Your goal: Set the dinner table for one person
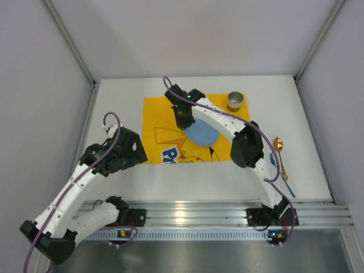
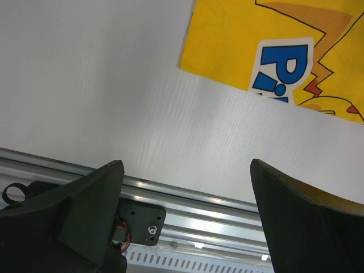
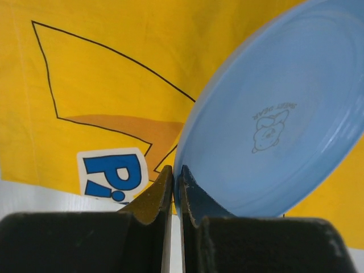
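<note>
Grey walls box in the dinner table [image 1: 187, 173] on three sides, w/ an aluminium rail [image 1: 187, 211] along the near edge. Yellow mat [image 1: 159, 116] lies mid-table, a bit toward the far side. There's a wide bare white strip left of the mat and another between the mat's near edge and the rail; the strip behind it is thinner. Right of the mat there's room too: a gold spoon [image 1: 278, 144] lies on the white there, well apart from the mat. A metal cup [image 1: 235, 102] stands on the mat's far right corner.

Blue plate [image 1: 202, 135] is held up over the mat, right of its centre. Right claw [image 3: 176, 179] is over the mat at the plate's rim, fingers nearly together w/ the rim between them, so clamped on it as far as I can see. The plate is tipped up.

Left claw [image 2: 186, 168] hangs over bare table off the mat's near left corner, fingers wide apart, nothing between them.

Writing: blue "Pi" on a white patch by the mat's near edge, rest cut off. Plate has a small bear outline w/ lettering over it, too small to read.
</note>
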